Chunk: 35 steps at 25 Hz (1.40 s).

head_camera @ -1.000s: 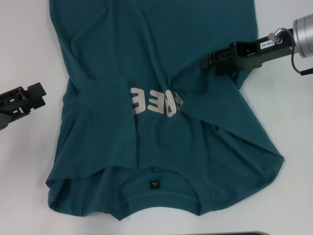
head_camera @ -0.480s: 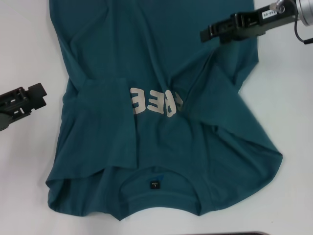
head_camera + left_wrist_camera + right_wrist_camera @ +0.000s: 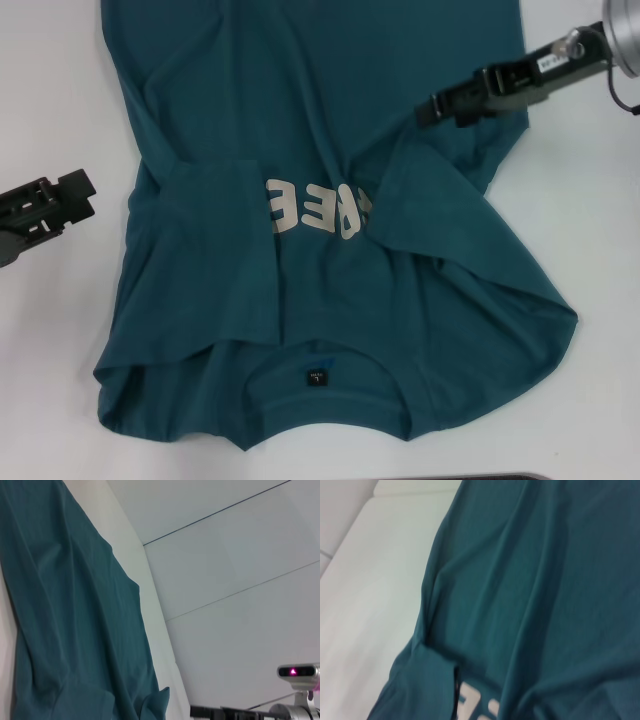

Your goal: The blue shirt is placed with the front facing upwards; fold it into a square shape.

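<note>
head: high, looking down on the shirt (image 3: 320, 150) spread on the table (image 3: 50, 100) | left wrist: low beside the table, facing across the cloth toward a pale wall | right wrist: close above the lettering (image 3: 477, 702) | shared: shirt, all three

Matt cloth blue shirt (image 3: 330, 130)

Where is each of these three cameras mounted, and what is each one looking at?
Head view: on the robot's head, looking down at the blue shirt; left gripper and right gripper show.
Left wrist view: on the left arm, along the shirt's edge; the other arm shows far off.
Right wrist view: on the right arm, over the shirt's lettering.
All three share the shirt.
</note>
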Tool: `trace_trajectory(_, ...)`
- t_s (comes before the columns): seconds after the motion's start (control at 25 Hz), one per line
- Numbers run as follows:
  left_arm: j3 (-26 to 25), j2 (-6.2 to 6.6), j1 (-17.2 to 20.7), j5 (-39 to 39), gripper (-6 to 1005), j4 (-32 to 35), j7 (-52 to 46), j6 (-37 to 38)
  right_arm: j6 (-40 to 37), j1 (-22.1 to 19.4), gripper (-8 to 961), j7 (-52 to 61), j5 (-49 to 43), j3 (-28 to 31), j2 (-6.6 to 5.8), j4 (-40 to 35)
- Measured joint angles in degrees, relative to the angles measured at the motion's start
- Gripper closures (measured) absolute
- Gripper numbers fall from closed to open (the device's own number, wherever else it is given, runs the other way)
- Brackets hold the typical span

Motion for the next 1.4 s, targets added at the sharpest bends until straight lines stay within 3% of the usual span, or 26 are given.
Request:
trace_trajectory(0.32, 0.00, 0.00, 0.07, 0.00, 409, 0.00, 0.00, -0.17, -0.79, -2.08, 147, 0.22, -3.18, 2.91, -0.67, -0.77)
trace_trajectory(0.64, 0.00, -0.06, 0.14, 0.14, 409, 0.00, 0.00, -0.47, 7.69, -3.32, 147, 0.00, -3.10, 3.18, 2.89, 1.09)
trace_trajectory(0.96, 0.00, 0.02, 0.79, 0.03, 409, 0.00, 0.11, -0.50, 15.68, -2.68, 148, -0.28, -3.24, 2.30, 5.05, 3.08)
trace_trajectory(1.2, -0.08, -0.05, 0.76, -0.01, 408, 0.00, 0.12, -0.50, 17.12, -2.68, 148, 0.04, -3.03, 2.40, 4.98, 1.95)
trace_trajectory(1.4, -0.09, -0.08, 0.62, -0.01, 408, 0.00, 0.07, -0.49, 14.18, -2.85, 149, -0.30, -1.95, 2.84, 3.88, 1.25)
